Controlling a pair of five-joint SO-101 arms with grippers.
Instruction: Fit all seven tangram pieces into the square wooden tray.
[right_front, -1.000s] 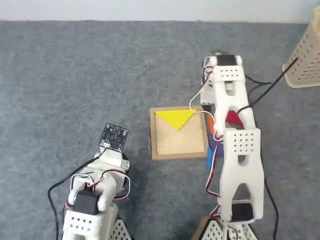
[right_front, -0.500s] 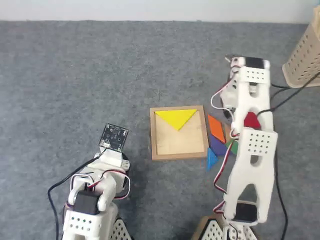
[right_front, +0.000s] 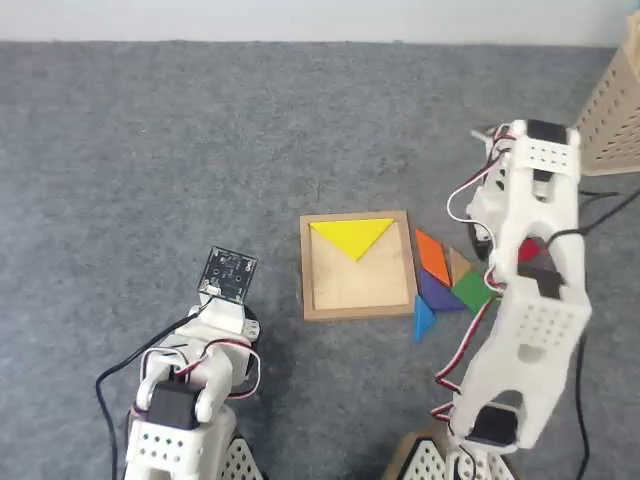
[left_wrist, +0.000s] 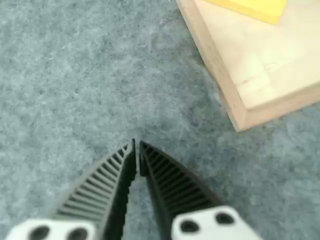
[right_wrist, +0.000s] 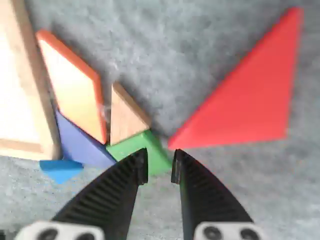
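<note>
Sitting at about 8 o'clock from the square wooden tray (right_front: 305, 270), the left gripper (left_wrist: 136, 146) hangs low over the grey carpet (right_front: 150, 130), its jaws pressed together on nothing. One piece is home in the tray: the yellow triangle (right_front: 350, 236) lies along the 12 o'clock rim, its point toward the centre, and the rest of the floor is bare wood. At 3 o'clock, just outside the rim, five pieces huddle, touching one another. They are the orange parallelogram (right_front: 432, 257) against the rim, the small tan triangle (right_front: 458, 265) beside it, the violet triangle (right_front: 437, 293) and green square (right_front: 473, 290) nearer 4 o'clock, and the small blue triangle (right_front: 423, 318) off the 5 o'clock corner. The right gripper (right_wrist: 159, 160) hovers over the green square's edge, jaws a little apart and holding nothing. The large red triangle (right_wrist: 250, 107) lies just past the cluster, one sharp corner almost meeting the square.

The pieces look thin, stiff and light, probably with slick painted faces. A pinch across two opposite side edges should suit them best. The red triangle's free edges seem to offer more room than the crowded square, though a hold near a tip may let it swivel
</note>
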